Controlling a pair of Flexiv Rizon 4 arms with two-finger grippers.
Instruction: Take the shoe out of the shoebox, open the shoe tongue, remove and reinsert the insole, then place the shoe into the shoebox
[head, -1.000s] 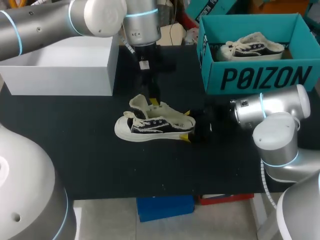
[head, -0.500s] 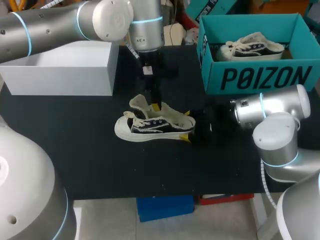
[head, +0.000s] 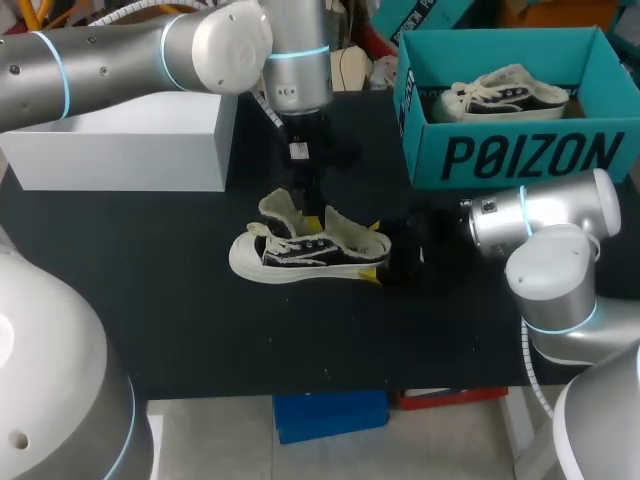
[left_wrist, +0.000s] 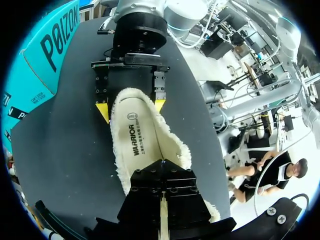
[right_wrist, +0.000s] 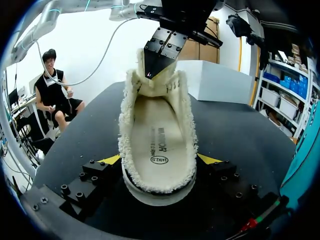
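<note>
A black and white shoe (head: 300, 255) with a fleece lining lies on its sole on the black table, its tongue (head: 278, 208) folded out. My right gripper (head: 372, 250) is shut on the heel, one yellow tip on each side (right_wrist: 160, 160). My left gripper (head: 308, 200) points down at a slant into the shoe's mouth behind the tongue, fingers shut, tips against the fleece (right_wrist: 159, 62). In the left wrist view the fleece insole (left_wrist: 140, 145) runs from my left gripper (left_wrist: 162, 172) to the right gripper's fingertips (left_wrist: 102, 111). The teal shoebox (head: 520, 155) stands at the back right.
A second shoe (head: 505, 95) lies inside the teal shoebox. A white box (head: 130, 150) stands at the back left of the table. Bare black table lies in front of the shoe.
My left arm has shifted slightly right and lowered, so its yellow tip is now lower but still visible at the shoe's mouth. The shoe and right arm have kept still.
</note>
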